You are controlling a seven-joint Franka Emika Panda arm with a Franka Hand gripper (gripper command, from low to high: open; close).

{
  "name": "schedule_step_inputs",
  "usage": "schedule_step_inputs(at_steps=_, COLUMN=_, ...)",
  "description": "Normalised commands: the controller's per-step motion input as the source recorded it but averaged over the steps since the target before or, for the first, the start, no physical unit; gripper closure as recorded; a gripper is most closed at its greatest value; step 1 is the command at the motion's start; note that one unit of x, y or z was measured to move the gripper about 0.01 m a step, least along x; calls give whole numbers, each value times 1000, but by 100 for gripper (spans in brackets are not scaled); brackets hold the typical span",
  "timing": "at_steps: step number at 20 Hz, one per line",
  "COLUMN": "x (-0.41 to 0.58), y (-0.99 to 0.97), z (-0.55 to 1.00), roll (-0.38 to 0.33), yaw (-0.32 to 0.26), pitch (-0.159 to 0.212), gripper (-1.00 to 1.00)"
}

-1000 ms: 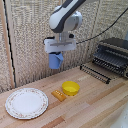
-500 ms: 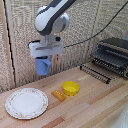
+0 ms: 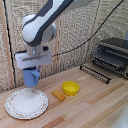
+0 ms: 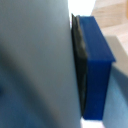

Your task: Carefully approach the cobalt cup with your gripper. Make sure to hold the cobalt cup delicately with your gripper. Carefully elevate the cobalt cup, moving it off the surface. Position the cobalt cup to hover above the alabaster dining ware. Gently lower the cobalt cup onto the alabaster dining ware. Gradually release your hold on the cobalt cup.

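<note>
The blue cup hangs in my gripper, held in the air above the far edge of the white plate, which lies on the wooden table at the exterior view's left. The white end block sits just above the cup and the fingers are mostly hidden by it. In the wrist view the cup's grey-blue wall fills most of the picture, pressed against a dark pad on a blue fingertip.
A shallow yellow bowl and a small orange block lie on the table to the plate's right in the exterior view. A dark toaster oven with a wire rack stands at the back right. A slatted screen stands behind.
My arm has carried the cup leftwards in the exterior view, from left of the yellow bowl to above the plate's far edge.
</note>
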Motion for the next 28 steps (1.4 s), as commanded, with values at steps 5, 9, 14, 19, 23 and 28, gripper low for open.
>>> schedule_step_inputs(at_steps=5, x=-1, y=145, z=-374, roll=-72, yaw=63, pitch=-34, gripper=100)
schedule_step_inputs(at_steps=9, x=12, y=129, z=-355, roll=-82, yaw=60, pitch=-3, gripper=100)
schedule_step_inputs(at_steps=14, x=76, y=88, z=-334, roll=-52, yaw=36, pitch=-26, gripper=100)
schedule_step_inputs(at_steps=19, x=59, y=36, z=-131, roll=-61, yaw=24, pitch=-109, gripper=100)
schedule_step_inputs(at_steps=23, x=76, y=165, z=3, roll=-57, yaw=26, pitch=-101, gripper=-100)
schedule_step_inputs(at_steps=28, x=135, y=178, z=263, roll=-33, yaw=0, pitch=27, gripper=-100)
